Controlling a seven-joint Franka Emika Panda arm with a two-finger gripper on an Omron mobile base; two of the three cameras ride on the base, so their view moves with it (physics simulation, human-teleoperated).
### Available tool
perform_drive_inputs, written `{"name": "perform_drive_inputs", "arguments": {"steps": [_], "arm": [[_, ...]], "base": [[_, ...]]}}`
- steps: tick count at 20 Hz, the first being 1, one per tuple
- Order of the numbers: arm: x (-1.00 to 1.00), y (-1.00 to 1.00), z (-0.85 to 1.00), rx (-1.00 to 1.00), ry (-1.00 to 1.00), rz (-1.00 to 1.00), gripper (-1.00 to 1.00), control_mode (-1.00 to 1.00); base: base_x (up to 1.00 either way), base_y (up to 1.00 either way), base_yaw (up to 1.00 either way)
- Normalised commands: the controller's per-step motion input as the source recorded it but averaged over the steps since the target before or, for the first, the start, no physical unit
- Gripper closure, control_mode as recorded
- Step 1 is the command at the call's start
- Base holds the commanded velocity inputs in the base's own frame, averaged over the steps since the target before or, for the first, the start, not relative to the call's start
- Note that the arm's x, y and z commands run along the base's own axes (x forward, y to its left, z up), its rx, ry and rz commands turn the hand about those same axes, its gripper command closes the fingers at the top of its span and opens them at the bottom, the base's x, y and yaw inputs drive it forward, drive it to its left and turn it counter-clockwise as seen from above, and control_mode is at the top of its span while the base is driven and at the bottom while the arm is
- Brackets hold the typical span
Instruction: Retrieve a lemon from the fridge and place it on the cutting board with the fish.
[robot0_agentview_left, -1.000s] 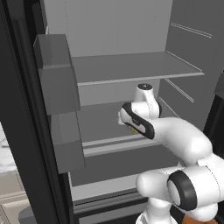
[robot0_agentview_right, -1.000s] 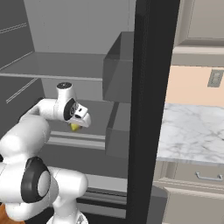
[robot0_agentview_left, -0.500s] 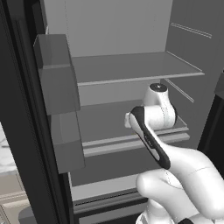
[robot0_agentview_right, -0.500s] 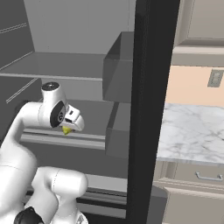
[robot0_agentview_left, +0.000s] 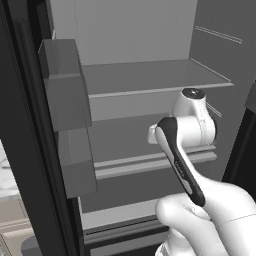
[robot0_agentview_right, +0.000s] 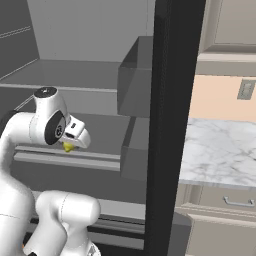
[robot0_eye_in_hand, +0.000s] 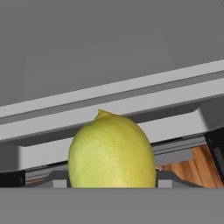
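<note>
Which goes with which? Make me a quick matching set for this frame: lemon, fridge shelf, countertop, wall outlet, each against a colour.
Things:
1. lemon
2. fridge shelf
3. countertop
4. wall outlet

Colours:
A. white marble with grey veins
B. yellow-green
C. pale grey plate on a peach wall
D. plain grey

Pairs: 1-B, 2-D, 3-A, 4-C

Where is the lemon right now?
The lemon sits at the gripper, low and central in the hand view, just above a fridge shelf.
</note>
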Motion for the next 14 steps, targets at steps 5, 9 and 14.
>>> {"name": "perform_drive_inputs", "arguments": {"steps": [5, 9, 14], "arm": [[-0.47, -0.04, 0.32, 0.0, 0.03, 0.0, 1.0, -1.0], [-0.54, -0.22, 0.16, 0.0, 0.0, 0.0, 1.0, -1.0], [-0.23, -0.15, -0.03, 0.0, 0.0, 0.0, 1.0, -1.0]], "base": [[0.0, 0.0, 0.0], [0.0, 0.0, 0.0], [0.0, 0.0, 0.0]]}}
